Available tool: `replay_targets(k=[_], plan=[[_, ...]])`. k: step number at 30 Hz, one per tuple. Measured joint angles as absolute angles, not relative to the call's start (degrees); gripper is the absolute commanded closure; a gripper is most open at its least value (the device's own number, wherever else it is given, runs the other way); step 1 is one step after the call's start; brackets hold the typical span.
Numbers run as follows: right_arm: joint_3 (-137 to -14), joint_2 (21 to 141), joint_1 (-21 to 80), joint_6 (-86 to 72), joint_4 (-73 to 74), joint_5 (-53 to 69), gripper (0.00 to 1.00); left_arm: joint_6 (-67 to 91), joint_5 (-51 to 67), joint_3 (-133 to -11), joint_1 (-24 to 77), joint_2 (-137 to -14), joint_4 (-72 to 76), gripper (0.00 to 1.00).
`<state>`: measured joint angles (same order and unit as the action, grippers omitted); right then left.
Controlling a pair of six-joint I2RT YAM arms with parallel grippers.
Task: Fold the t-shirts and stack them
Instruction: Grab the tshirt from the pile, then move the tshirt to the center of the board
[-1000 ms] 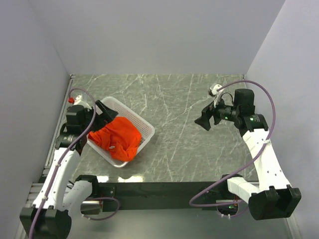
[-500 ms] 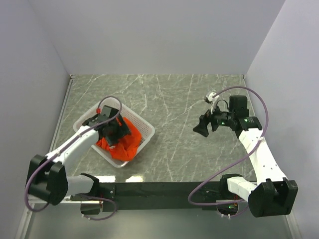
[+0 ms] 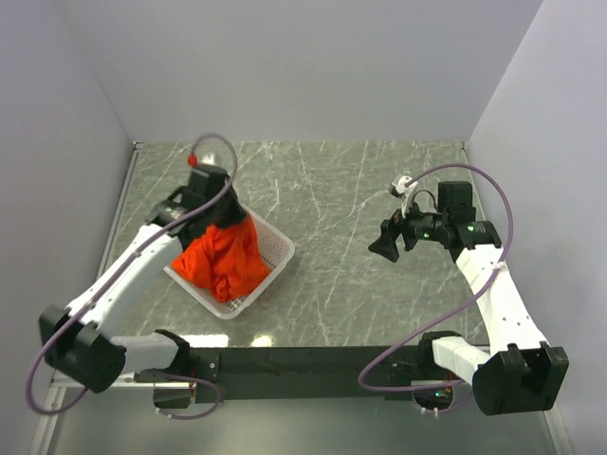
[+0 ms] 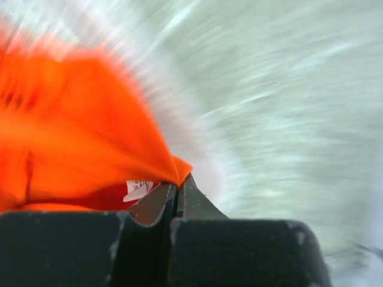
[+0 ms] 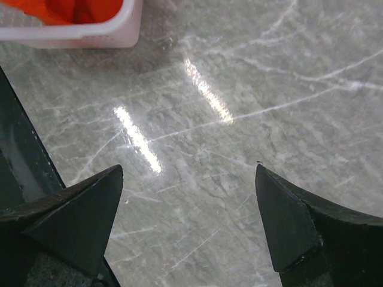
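A bright orange-red t-shirt point(image 3: 222, 258) hangs bunched over the white mesh basket point(image 3: 268, 248) at the table's left. My left gripper point(image 3: 239, 219) is shut on a pinch of its cloth near the top. In the left wrist view the t-shirt point(image 4: 78, 131) stretches away from the closed left gripper point(image 4: 178, 182), a small white neck label point(image 4: 138, 189) showing just beside the jaws; that view is blurred. My right gripper point(image 3: 383, 245) hovers open over bare table at the right, far from the shirt. Its fingers point(image 5: 78, 206) stand wide apart with nothing between them.
The basket sits skewed on the grey marble table point(image 3: 360, 199). Its white rim point(image 5: 90, 33) with orange cloth inside shows at the top left of the right wrist view. Plain walls close in the table on three sides.
My left gripper went from open beside the basket, down into the shirt, shut on it and rose, lifting the cloth. The right arm barely moved.
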<state>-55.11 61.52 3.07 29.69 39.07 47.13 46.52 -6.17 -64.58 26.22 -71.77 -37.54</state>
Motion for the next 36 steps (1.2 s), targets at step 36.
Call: replay_targets(k=[36], plan=[[-69.34, 57.56, -11.64, 35.16, 45.98, 52.40, 0.04, 48.86, 20.69, -103.28, 37.93, -97.43, -10.63, 0.88]])
